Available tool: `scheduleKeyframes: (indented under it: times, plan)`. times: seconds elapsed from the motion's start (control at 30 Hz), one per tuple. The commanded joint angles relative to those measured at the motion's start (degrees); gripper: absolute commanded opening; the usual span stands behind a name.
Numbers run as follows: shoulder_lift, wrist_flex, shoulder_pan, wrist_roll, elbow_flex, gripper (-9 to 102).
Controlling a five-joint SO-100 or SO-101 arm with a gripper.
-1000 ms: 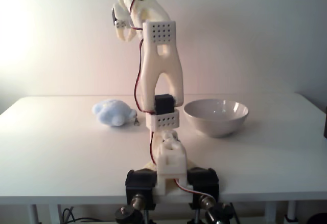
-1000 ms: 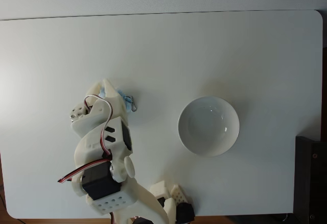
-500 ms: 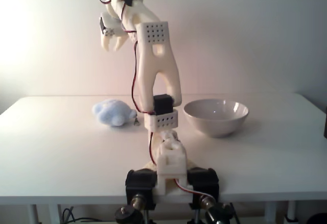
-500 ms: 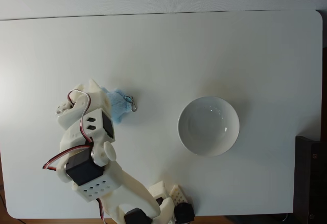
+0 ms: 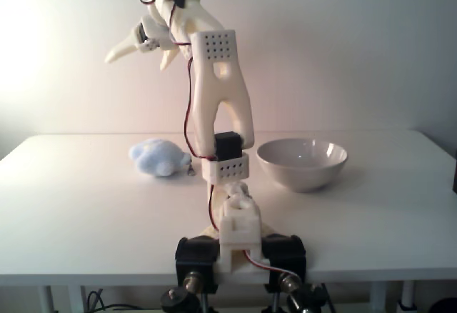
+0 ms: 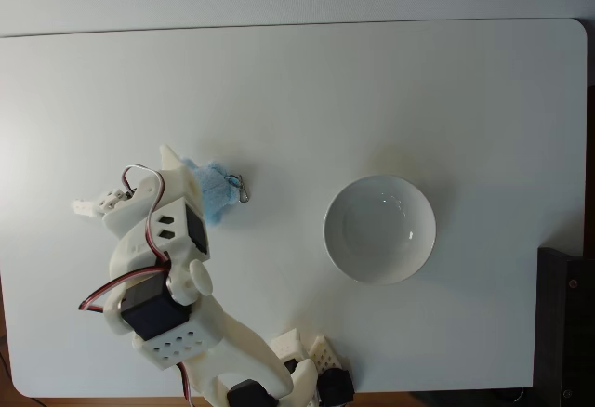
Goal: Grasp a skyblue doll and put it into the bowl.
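Observation:
The skyblue doll (image 5: pixel 158 157) is a fluffy pale blue plush lying on the white table, left of the arm's base. In the top-down fixed view the doll (image 6: pixel 216 190) is partly covered by the arm's wrist. The white bowl (image 5: pixel 302 161) stands empty to the right of the arm, and it appears again from above as the bowl (image 6: pixel 379 229). My gripper (image 5: pixel 139 56) is raised high above the table over the doll's left side, its jaws spread wide with nothing between them. From above, the gripper (image 6: pixel 121 180) sits just left of the doll.
A small metal key ring (image 6: pixel 242 188) pokes out of the doll toward the bowl. A dark object (image 6: pixel 562 323) sits past the table's right edge. The arm's base (image 5: pixel 235 245) is clamped at the front edge of the table (image 6: pixel 372 82).
The gripper has opened: one finger has swung out to the left. Over the past second the wrist shifted left, uncovering more of the doll from above. Doll and bowl have not moved.

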Motion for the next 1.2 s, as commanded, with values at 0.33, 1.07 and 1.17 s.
scheduleKeyframes:
  times: [0.33, 1.07, 1.17]
  plan:
    - [0.1, 10.6, 3.8, -3.3, 0.4, 73]
    - [-3.2, 16.5, 2.9, -10.6, 14.4, 74]
    - [-3.4, 16.5, 2.9, -10.7, 14.3, 74]
